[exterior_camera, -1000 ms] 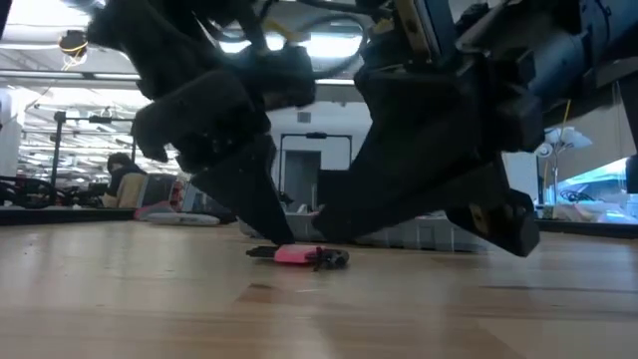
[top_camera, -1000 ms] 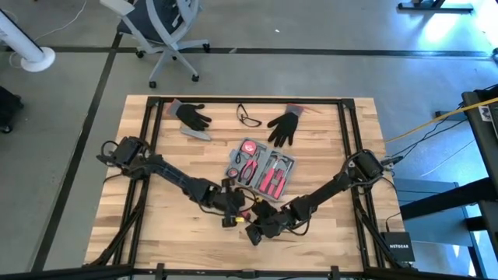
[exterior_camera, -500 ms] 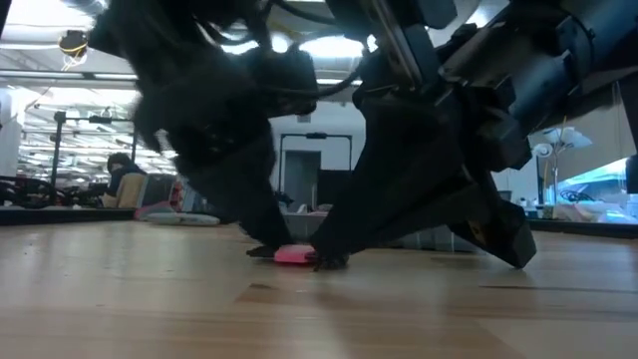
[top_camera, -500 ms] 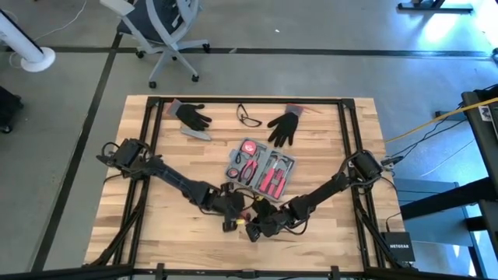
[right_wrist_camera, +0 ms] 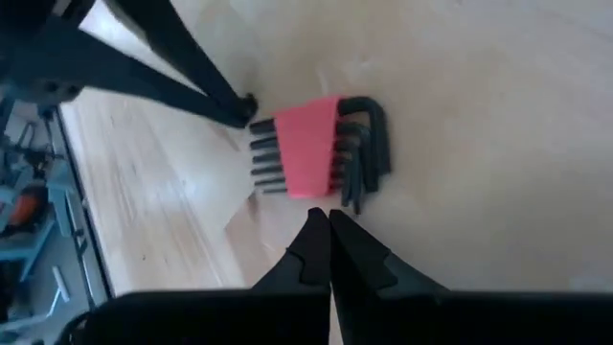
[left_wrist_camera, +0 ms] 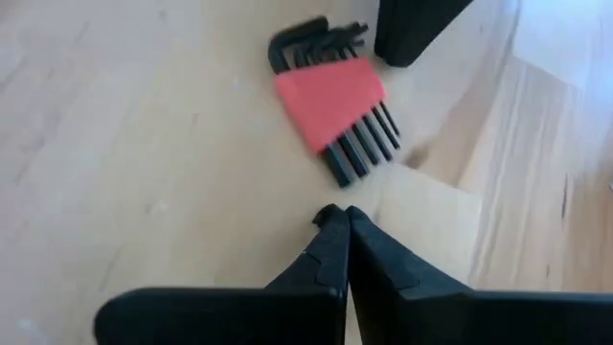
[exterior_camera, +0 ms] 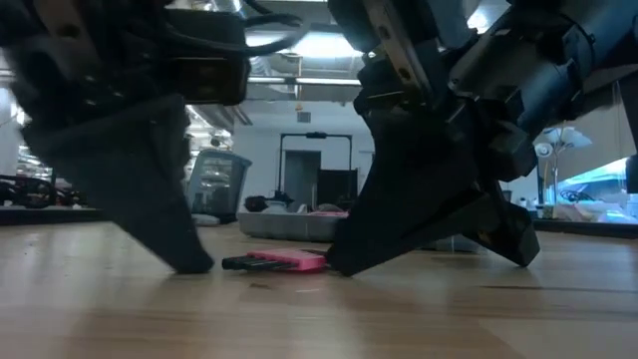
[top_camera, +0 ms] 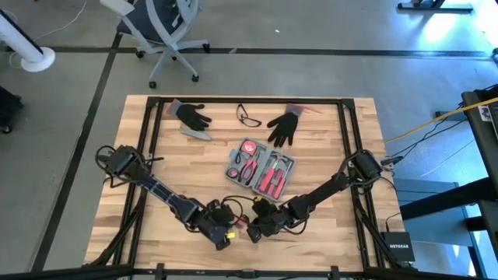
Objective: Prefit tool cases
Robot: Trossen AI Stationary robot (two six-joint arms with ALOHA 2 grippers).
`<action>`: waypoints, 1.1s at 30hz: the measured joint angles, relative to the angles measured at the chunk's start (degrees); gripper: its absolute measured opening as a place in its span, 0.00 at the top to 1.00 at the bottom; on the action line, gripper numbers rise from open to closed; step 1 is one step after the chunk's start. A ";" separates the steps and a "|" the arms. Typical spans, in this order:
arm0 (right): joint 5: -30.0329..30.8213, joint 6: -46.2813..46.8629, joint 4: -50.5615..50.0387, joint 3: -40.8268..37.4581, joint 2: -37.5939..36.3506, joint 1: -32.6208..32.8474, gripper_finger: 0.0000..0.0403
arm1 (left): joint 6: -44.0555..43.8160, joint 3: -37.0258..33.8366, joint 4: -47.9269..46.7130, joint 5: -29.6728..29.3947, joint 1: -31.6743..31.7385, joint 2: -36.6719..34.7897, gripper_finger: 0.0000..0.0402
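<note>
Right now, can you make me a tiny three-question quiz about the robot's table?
1. True or false: the left hand is shut and holds nothing.
2. What lies between both hands: A the red-sleeved set of black hex keys, B scissors, C a cup?
3. Fill in: the flat blue-grey plastic tool case lies ___, with tools inside.

Key: 1 true. 2 A. 3 open. The right hand is shut too.

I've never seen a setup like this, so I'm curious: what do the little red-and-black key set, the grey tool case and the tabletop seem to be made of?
The key set: dark L-shaped keys, probably blackened steel, in a matte red holder that looks plastic. The tool case: flat blue-grey tray with moulded recesses, apparently plastic. The table: pale planks with visible grain and seams, evidently wood, lightly finished.
</note>
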 joint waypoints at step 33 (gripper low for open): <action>-7.22 -16.94 -9.23 2.30 -6.43 0.03 1.00 | 11.33 2.23 0.97 -4.93 3.98 -0.37 1.00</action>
